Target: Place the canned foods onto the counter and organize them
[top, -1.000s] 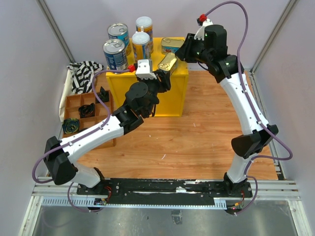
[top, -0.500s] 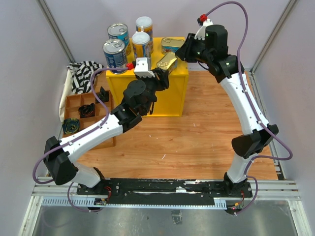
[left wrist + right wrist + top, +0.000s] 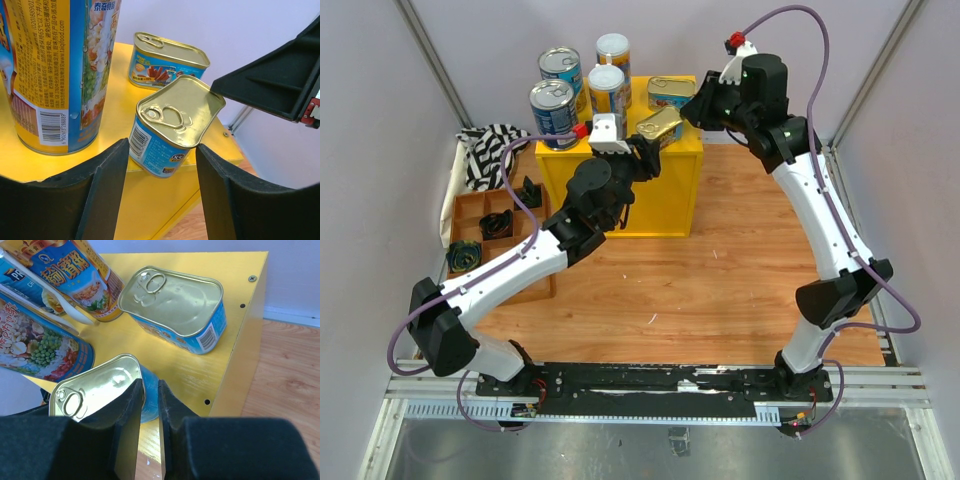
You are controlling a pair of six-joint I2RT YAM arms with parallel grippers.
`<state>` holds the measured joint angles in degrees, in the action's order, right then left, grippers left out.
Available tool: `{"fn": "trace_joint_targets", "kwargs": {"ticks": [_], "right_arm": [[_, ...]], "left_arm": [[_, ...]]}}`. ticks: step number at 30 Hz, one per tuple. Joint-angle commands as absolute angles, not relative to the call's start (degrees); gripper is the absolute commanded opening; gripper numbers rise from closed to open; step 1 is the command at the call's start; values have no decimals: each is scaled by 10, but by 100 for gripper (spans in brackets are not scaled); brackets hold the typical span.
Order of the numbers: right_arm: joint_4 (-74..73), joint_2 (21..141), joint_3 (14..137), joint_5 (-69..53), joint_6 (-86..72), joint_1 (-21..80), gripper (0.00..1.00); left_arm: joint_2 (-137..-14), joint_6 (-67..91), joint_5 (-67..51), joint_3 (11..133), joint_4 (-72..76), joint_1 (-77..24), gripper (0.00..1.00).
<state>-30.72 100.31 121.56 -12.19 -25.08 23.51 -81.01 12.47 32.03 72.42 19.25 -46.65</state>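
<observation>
1. While the left pincer point(image 3: 642, 155) grips the tilted gold tin point(image 3: 172, 122) by its sides, that tin sits at the front right edge of the yellow counter point(image 3: 672, 192).
2. Right pincer point(image 3: 150, 390) is closed on the tilted tin's rim.
3. Second gold tin point(image 3: 671, 93) lies flat at back right.
4. Two blue-labelled cans point(image 3: 553, 112) and two slim white-lidded cans point(image 3: 606, 92) stand upright on the left.
</observation>
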Motion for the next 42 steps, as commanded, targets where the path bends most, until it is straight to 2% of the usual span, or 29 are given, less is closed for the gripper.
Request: {"fn": "trace_joint_targets", "kwargs": {"ticks": [1,29,42], "right_arm": [[-337,983,1198,-121,-234,225,19],[-338,928,1144,-122,-231,221,18],[-338,942,1155,-119,-232,219,18]], "left_arm": [[-810,127,303,734,203,-456,61],[-861,125,254,791,181,-434,64],[-885,125,239,814,171,-419,64]]}}
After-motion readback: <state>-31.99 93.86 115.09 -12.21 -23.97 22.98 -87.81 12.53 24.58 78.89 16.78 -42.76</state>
